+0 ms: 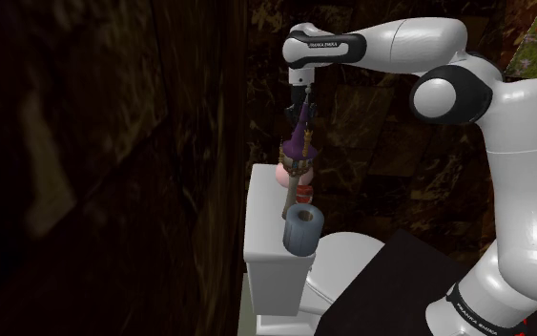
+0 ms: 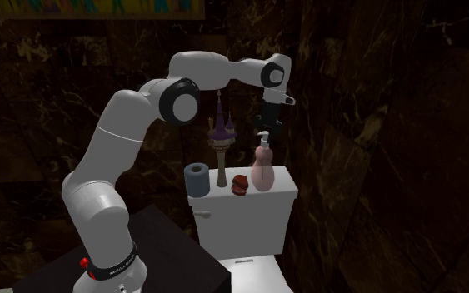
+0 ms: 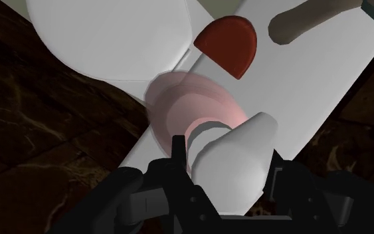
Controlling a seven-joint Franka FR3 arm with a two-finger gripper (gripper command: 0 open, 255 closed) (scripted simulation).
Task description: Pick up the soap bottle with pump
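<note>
claw (image 2: pixel 266 127) above toilet tank (image 2: pixel 249 218) | pink soap bottle (image 2: pixel 262 172) directly under claw, white pump head (image 3: pixel 235 166) closest to it | grip: cannot tell | red obj (image 2: pixel 240 184) lower, beside bottle

surface: white toilet tank lid (image 2: pixel 284 181) | on it: blue-grey roll (image 2: pixel 197 177), purple-topped stem (image 2: pixel 222 158), red lump (image 2: pixel 240 184), pink pump bottle (image 2: pixel 262 171)

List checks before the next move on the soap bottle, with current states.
1. Gripper right above the pump: ok.
2. Bottle upright on tank: ok.
3. Hold on pump secured: cannot tell.
4. Red object apart from bottle: ok, but close beside it.
5. Purple-topped stand apart from gripper: ok in the second exterior view.
</note>
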